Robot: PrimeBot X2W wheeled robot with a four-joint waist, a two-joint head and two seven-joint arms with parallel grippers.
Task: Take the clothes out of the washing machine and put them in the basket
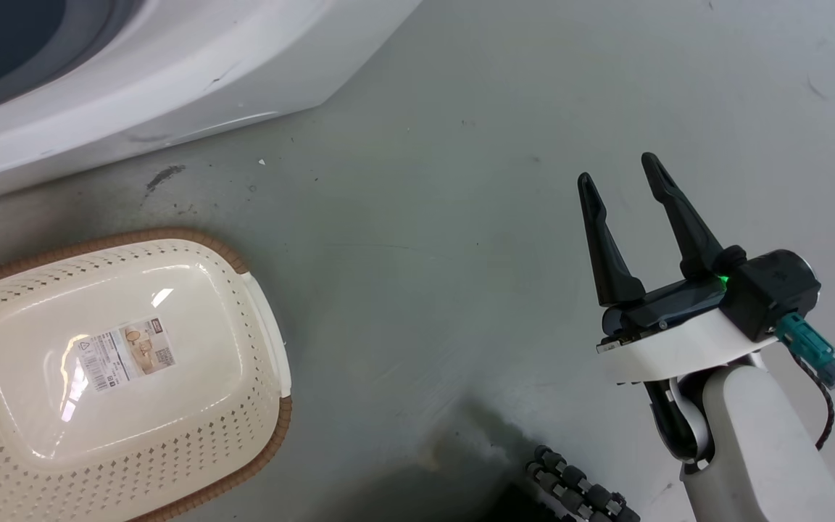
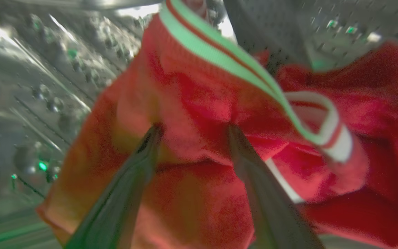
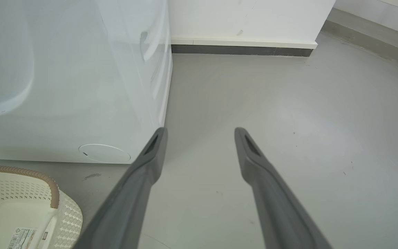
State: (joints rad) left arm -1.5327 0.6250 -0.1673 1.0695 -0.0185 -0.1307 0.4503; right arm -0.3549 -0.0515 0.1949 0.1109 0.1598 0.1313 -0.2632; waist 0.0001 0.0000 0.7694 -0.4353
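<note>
**Steel drum [image 2: 29, 103]: grasp not yet secured**

The clothes [image 2: 192, 103] lie inside the washing machine [image 1: 171, 72]. Left pincer [image 2: 192, 128] spread, tips pressed into red fabric; closing on a thin fold could let the load slip or trail across the floor [image 1: 461, 217]. Right pincer [image 1: 617, 167] released, empty. Basket [image 1: 171, 235] stands empty on the floor near the machine's front.

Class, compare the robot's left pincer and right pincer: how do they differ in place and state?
The left pincer is inside the steel drum; the right pincer hangs over bare floor. The left pincer's tips press into the red clothes; the right pincer touches nothing. Both stand open.
</note>
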